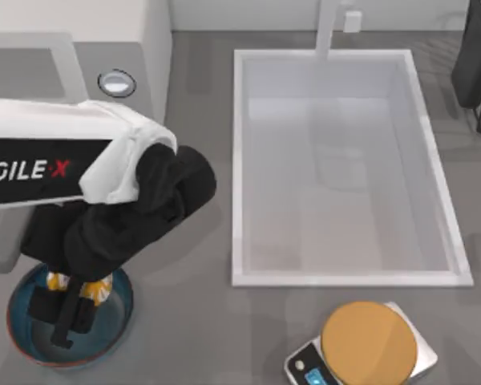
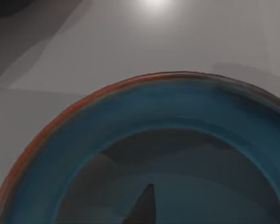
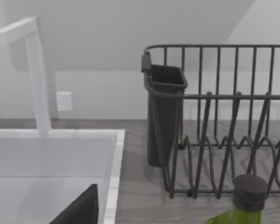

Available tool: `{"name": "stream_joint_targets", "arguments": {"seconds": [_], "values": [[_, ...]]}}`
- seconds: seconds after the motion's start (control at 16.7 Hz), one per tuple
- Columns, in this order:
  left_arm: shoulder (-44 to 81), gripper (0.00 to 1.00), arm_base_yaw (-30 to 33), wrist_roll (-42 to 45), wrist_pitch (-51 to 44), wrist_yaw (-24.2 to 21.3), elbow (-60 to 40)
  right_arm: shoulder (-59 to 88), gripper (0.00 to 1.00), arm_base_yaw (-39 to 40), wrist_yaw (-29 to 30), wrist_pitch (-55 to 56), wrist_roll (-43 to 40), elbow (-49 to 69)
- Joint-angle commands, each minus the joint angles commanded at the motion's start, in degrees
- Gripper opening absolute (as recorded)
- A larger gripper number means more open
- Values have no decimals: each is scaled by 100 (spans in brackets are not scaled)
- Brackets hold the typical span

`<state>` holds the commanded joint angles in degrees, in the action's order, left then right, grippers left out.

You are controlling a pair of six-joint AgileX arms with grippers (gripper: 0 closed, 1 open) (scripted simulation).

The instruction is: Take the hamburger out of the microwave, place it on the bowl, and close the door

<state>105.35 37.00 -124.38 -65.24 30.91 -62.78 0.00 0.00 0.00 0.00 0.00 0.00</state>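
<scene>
The left arm (image 1: 40, 164) carries white lettering on a black panel; the visible part reads "AGILE X", with the X in red and the first letter cut by the frame edge. The scale's (image 1: 309, 370) small blue display is illegible.
</scene>
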Motion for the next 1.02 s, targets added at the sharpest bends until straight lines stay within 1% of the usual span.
{"name": "stream_joint_targets", "arguments": {"seconds": [0.18, 0.42, 0.66, 1.02], "values": [[121, 0, 223, -419, -399, 19, -57, 0, 100, 0, 0, 0, 0, 0], [135, 0, 241, -453, -425, 20, -60, 0, 100, 0, 0, 0, 0, 0], [135, 0, 196, -416, -351, 22, -6, 0, 100, 0, 0, 0, 0, 0], [198, 0, 72, -269, 82, 83, 240, 0, 100, 0, 0, 0, 0, 0]]}}
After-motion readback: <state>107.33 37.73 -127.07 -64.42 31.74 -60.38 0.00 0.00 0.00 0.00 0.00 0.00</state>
